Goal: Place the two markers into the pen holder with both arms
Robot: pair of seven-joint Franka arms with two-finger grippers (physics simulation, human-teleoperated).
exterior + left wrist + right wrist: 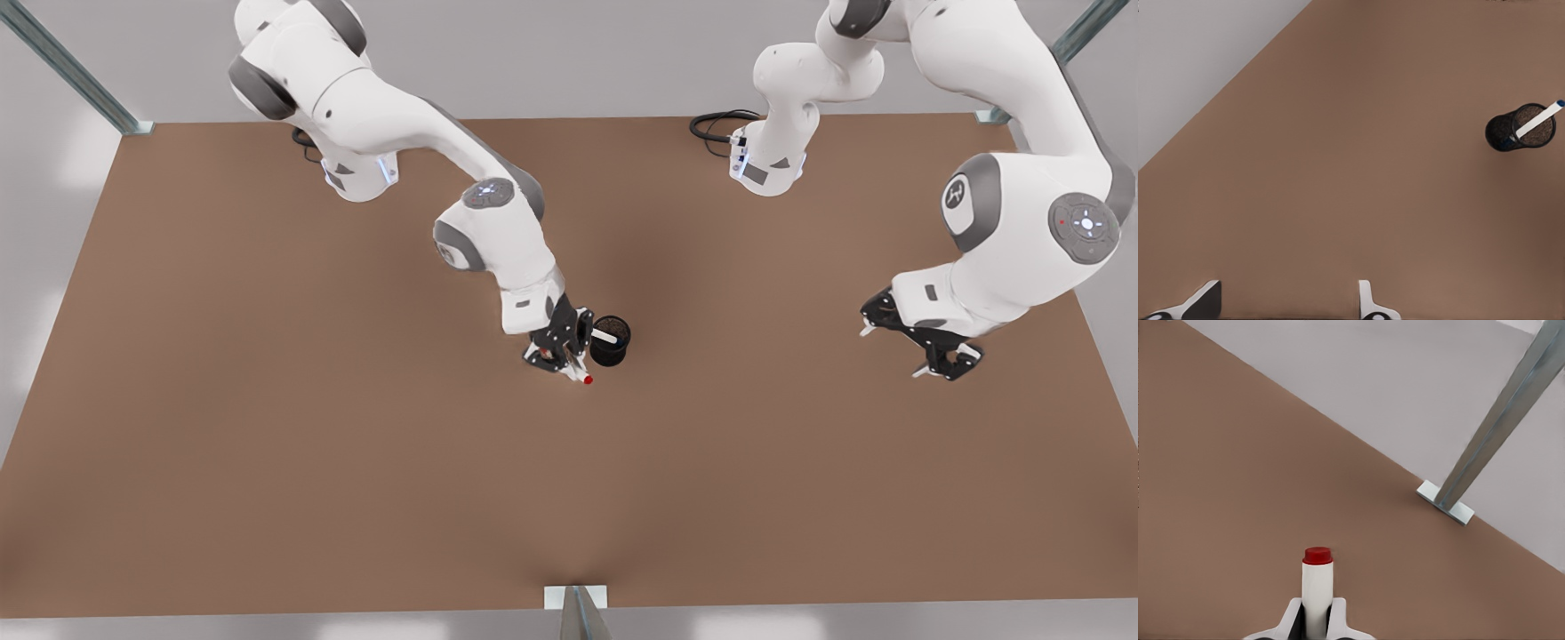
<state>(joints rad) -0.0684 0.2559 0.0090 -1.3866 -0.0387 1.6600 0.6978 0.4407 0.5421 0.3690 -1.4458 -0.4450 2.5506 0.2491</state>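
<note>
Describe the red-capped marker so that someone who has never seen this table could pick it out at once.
Near the middle of the brown table stands a black mesh pen holder. Just to its left in the front view, the right gripper is shut on the red-capped marker. The blue-capped marker already leans inside the holder.

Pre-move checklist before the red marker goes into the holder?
1. Red marker gripped: ok, the right gripper has its fingers closed on the barrel.
2. Pen holder upright: ok.
3. Blue marker already in the holder: ok, it leans on the rim.
4. Room left in the holder: cannot tell; the leaning blue marker crosses the opening.
5. Red marker lined up over the opening: not ok; it is beside the holder, toward the front view's left.
6. Left gripper out of the way: ok, open and waiting toward the front view's right.
</note>
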